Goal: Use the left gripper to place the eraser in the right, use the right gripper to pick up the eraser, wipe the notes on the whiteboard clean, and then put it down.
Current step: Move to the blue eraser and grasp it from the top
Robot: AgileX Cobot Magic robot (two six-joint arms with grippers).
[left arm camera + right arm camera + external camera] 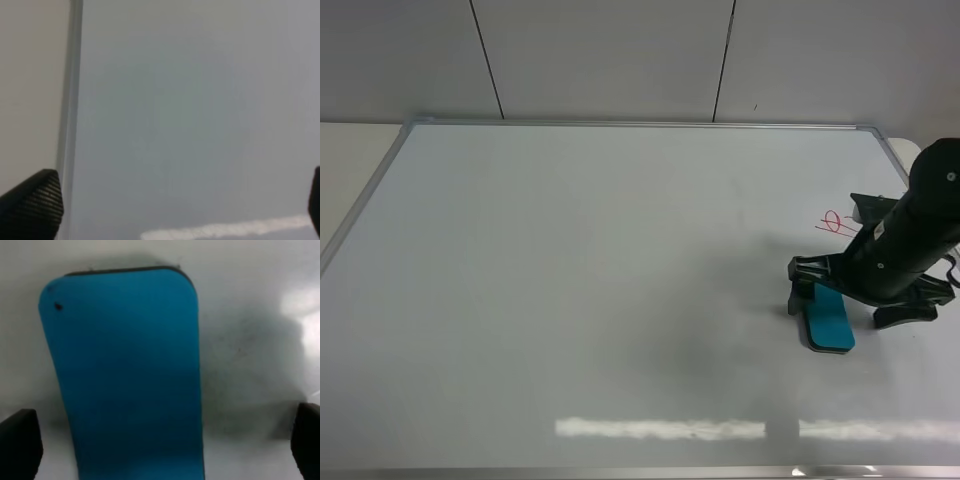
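The teal-blue eraser lies flat on the whiteboard at the right. My right gripper is low over it, open, with one finger on each side of its upper end. In the right wrist view the eraser fills the space between the two spread fingertips, which stand apart from its sides. The red notes sit just above the gripper, near the board's right edge. My left gripper is open and empty over bare board; it is out of the exterior high view.
The whiteboard's silver frame runs along the far edge, and the left wrist view shows it beside the table surface. A grey panelled wall stands behind. A bright light reflection lies along the near part of the board.
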